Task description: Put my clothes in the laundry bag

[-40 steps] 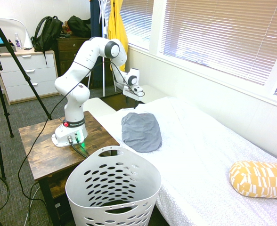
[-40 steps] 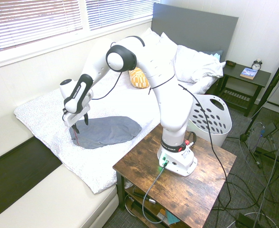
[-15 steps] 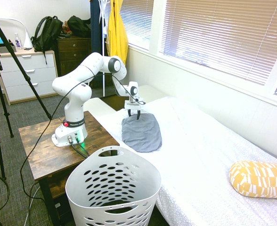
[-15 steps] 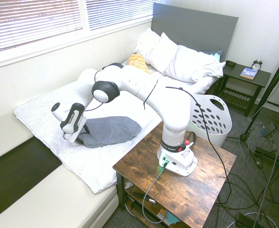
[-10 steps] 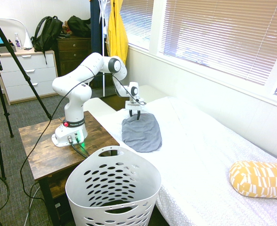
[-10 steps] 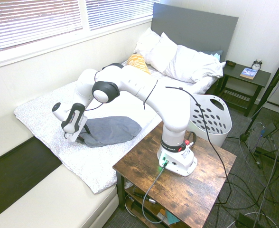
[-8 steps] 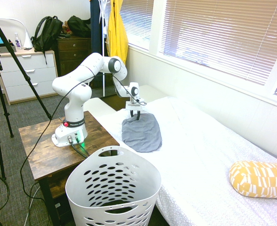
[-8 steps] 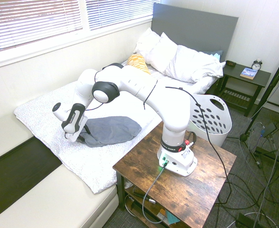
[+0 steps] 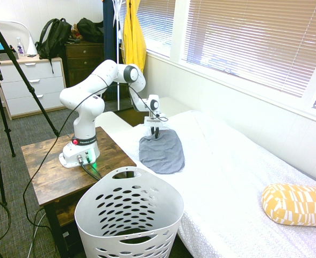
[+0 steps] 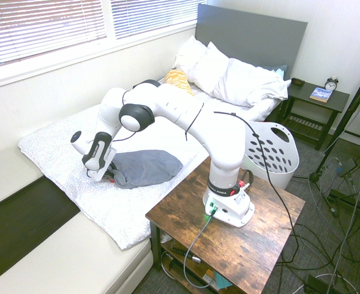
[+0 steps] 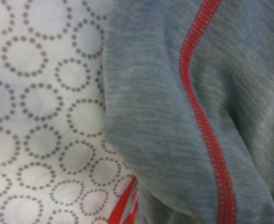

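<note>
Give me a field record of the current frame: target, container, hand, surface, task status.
target: slate-grey soft fabric garment with red stitching, lying on the bed
container: tall white perforated plastic laundry basket, on the floor beside the wooden table, no garment visible inside
hand: white robot hand down at the garment's edge; grip not confirmable
surface: white circle-print bedspread
task status: garment not yet in basket

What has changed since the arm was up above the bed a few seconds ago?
The white arm's gripper came down onto the end of the slate-grey fabric garment and its fingers have been closing there, bunching that edge slightly. The garment remains on the bed; the white perforated plastic laundry basket hasn't moved.
</note>
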### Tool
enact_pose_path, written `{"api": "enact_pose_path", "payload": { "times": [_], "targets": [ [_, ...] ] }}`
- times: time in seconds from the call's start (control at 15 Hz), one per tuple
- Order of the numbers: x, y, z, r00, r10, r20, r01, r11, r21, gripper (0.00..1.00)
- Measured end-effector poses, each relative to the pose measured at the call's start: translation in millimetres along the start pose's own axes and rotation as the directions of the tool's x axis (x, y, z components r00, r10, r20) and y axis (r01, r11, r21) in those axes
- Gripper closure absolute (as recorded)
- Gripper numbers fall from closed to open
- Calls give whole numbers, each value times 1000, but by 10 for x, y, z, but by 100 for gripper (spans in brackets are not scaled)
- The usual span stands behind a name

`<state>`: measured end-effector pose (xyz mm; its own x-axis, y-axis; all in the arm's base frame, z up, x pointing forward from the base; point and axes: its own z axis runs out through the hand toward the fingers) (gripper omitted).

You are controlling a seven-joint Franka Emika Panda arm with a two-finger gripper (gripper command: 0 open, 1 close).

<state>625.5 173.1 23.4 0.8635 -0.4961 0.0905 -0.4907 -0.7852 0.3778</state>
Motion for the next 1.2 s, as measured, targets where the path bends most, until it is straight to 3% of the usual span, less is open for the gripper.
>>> {"api": "enact_pose_path", "payload": {
  "times": [0.27, 0.53, 1.0, 1.2],
  "targets": [
    [16, 115, -224, 1000, 30, -3, -30, 999, 21, 100],
    [93, 480, -907, 995, 102, -20, -99, 989, 110, 100],
    [547, 1931, -2243, 952, 301, -56, -278, 927, 253, 100],
    [701, 2799, -2748, 929, 368, -47, -348, 907, 239, 100]
  ]
}}
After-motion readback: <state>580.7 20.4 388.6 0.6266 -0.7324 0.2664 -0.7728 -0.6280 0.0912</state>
